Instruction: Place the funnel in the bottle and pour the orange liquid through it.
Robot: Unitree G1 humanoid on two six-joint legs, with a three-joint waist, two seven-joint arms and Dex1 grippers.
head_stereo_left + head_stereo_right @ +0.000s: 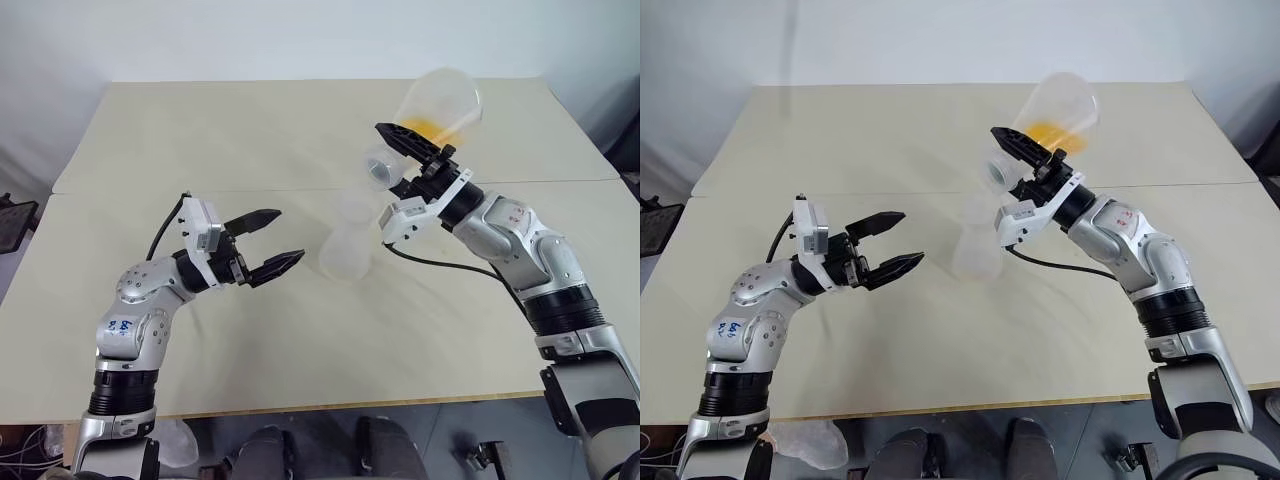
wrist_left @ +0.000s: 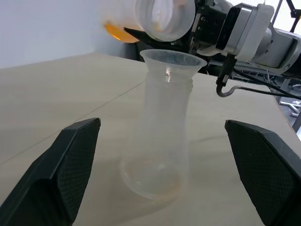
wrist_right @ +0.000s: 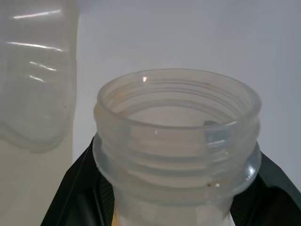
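Observation:
The hazy bottle [image 1: 345, 255] stands upright mid-table with the see-through funnel [image 2: 172, 60] seated in its mouth. My right gripper [image 1: 395, 150] is shut on the neck of a clear conical flask [image 1: 440, 100], held tilted above and just right of the bottle. The flask's mouth [image 2: 164, 19] hangs close over the funnel's rim. The orange liquid [image 1: 437, 128] pools in the flask's lower side, and none shows in the bottle [image 2: 157, 141]. My left gripper [image 1: 288, 236] is open just left of the bottle, its fingers [image 2: 70, 169] spread either side without touching it.
Two beige tabletops meet at a seam [image 1: 300, 188] behind the bottle. The table's front edge [image 1: 350, 405] runs below both arms. A black cable [image 1: 440, 262] loops under my right wrist, near the bottle. A dark object [image 1: 15, 225] sits off the table's left side.

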